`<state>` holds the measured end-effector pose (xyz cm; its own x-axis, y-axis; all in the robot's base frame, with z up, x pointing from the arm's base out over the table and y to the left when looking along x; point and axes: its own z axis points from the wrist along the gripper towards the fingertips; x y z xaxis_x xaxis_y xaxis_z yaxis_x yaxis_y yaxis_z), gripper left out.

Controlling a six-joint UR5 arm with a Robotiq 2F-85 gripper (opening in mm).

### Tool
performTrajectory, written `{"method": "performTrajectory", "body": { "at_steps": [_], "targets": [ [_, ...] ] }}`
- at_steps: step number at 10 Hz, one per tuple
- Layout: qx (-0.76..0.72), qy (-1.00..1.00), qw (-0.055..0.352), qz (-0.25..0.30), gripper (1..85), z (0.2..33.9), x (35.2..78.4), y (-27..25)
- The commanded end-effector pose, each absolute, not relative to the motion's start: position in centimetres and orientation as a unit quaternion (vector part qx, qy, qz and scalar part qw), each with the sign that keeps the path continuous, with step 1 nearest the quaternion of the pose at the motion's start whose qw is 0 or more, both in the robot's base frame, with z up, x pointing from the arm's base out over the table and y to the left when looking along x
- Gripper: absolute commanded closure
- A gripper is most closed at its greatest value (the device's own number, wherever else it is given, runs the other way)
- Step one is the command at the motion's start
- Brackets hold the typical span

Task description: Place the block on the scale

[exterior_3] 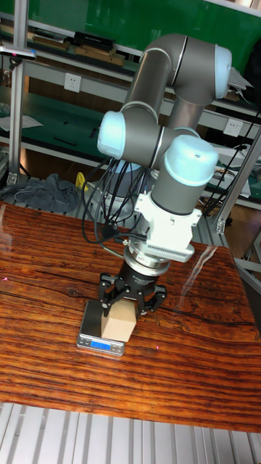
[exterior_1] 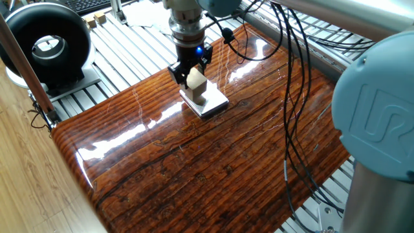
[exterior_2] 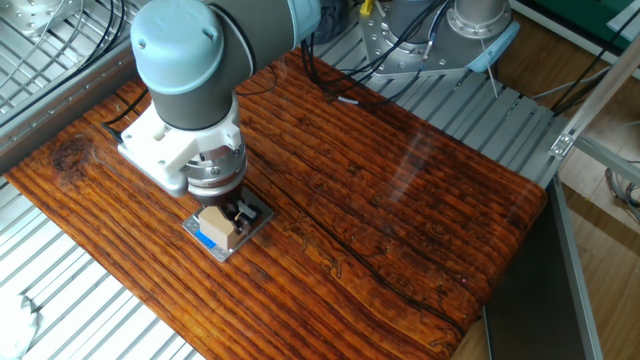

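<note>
The block (exterior_1: 196,80) (exterior_2: 217,222) (exterior_3: 119,322), a light tan wooden cube, is held between the fingers of my gripper (exterior_1: 193,75) (exterior_2: 222,218) (exterior_3: 127,304), which is shut on it. It hangs right over the scale (exterior_1: 210,103) (exterior_2: 207,241) (exterior_3: 93,343), a thin white square pad with a blue mark on the wooden tabletop. In the tall fixed view the block's underside looks very close to or touching the pad; I cannot tell which.
The glossy wooden board (exterior_1: 194,162) lies on a slatted metal frame. A black round fan-like device (exterior_1: 46,44) stands at the left, with a keyboard (exterior_1: 90,5) behind it. Black cables (exterior_1: 288,116) hang along the arm's right side.
</note>
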<state>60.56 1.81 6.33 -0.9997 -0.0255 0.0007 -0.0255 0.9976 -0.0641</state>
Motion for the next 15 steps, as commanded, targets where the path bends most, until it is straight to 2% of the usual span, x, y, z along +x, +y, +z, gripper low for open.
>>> {"method": "performTrajectory", "body": {
  "at_steps": [1,2,3,4,5,6,7,8,9,12,15],
  "targets": [
    [-0.029,0.999,-0.01,-0.027,84.7,5.4,59.3,1.1],
    [-0.035,0.999,-0.011,-0.028,84.7,5.3,59.1,0.8],
    [-0.038,0.998,-0.015,-0.038,79.7,5.3,58.9,0.3],
    [-0.05,0.998,-0.017,-0.034,55.3,5.3,58.8,0.4],
    [-0.055,0.998,-0.019,-0.032,41.0,5.2,58.8,0.5],
    [-0.054,0.998,-0.021,-0.028,35.0,5.3,58.7,0.8],
    [-0.053,0.998,-0.027,-0.027,23.0,5.6,58.7,1.1],
    [-0.054,0.998,-0.035,-0.025,17.3,6.2,58.6,1.4],
    [-0.055,0.998,-0.038,-0.017,15.3,6.6,58.8,1.9],
    [-0.058,0.998,-0.026,0.002,6.7,6.4,59.2,2.3],
    [-0.056,0.998,-0.015,0.006,4.7,6.2,59.9,2.2]
  ]
}}
